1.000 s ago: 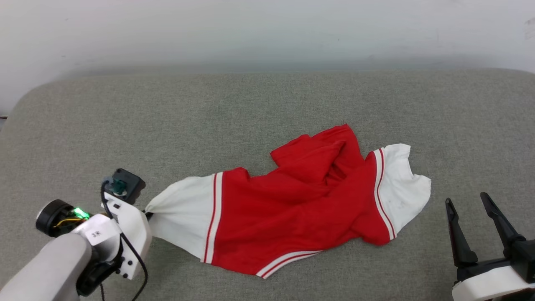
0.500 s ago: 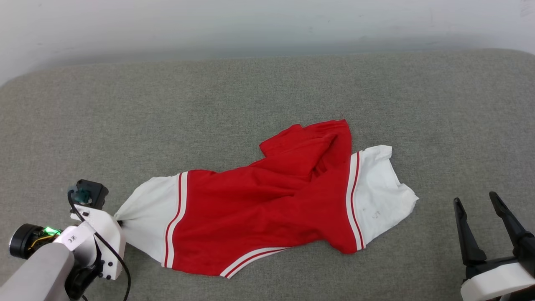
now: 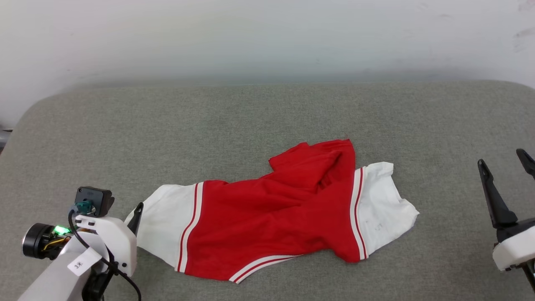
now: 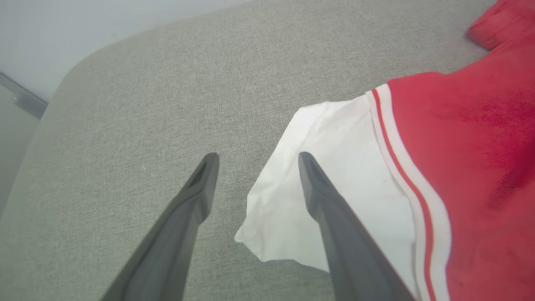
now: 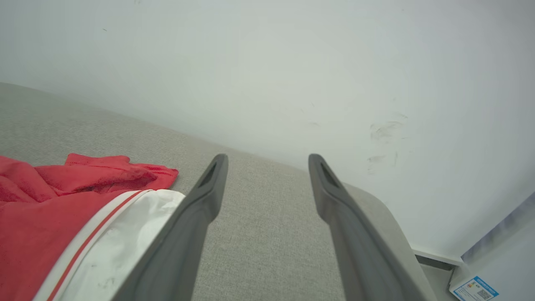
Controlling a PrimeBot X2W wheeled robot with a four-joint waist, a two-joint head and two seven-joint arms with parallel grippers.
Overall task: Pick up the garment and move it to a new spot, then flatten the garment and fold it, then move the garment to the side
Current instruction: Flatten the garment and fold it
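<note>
Red jersey [image 3: 271, 217] lies crumpled mid grey cushion [image 3: 250, 113], hem bunched. Left gripper [image 4: 255, 161] spread, one finger over the white sleeve cuff [image 4: 347, 142], gripping nothing. Right gripper [image 5: 267, 161] spread, moving, raised off to the right of the other sleeve. Likely staged for a two-sided flattening pull

A small white paper tag [image 3: 78, 264] sits on the pale forearm behind the left tool [image 3: 134, 214]. It carries a handwritten black "3" followed by the small Chinese character "米". In the right wrist view, a blue-and-white sticker [image 5: 476, 289] lies on a pale surface beyond the corner of the grey fabric-covered tabletop [image 5: 267, 259]. It bears a square QR code, and its printing is too small to read.
</note>
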